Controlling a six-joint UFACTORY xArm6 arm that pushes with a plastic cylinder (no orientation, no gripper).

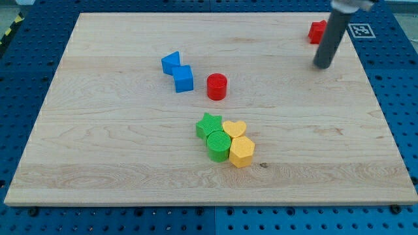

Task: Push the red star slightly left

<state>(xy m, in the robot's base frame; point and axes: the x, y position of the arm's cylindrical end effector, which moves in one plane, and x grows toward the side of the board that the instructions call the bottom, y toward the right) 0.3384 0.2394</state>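
Your end effector is only a plain dark rod, with nothing to open or close and nothing held. My tip [322,65] rests on the worktop [117,163] near the view's top right corner. The rod leans up toward the view's top, where it leaves the picture.

The red star [317,31] sits just up and to the view's left of my tip, close to the worktop's top edge. The rod covers its right side, so you see only part of it and the star shape is hard to confirm. You cannot tell whether the rod touches it; my tip itself lies below the star, a little apart.

Farther toward the view's left, near the middle, a red cylinder [217,86] stands alone. Left of it, a blue cube [183,78] touches a blue triangular block [170,62], which lies up and to the left of the cube.

Below the red cylinder, four blocks huddle together, touching: a green star [208,125] at upper left, a yellow heart [234,128] at upper right, a green cylinder [218,145] at lower left, and a yellow hexagon [241,151] at lower right. This group lies well apart from my tip.
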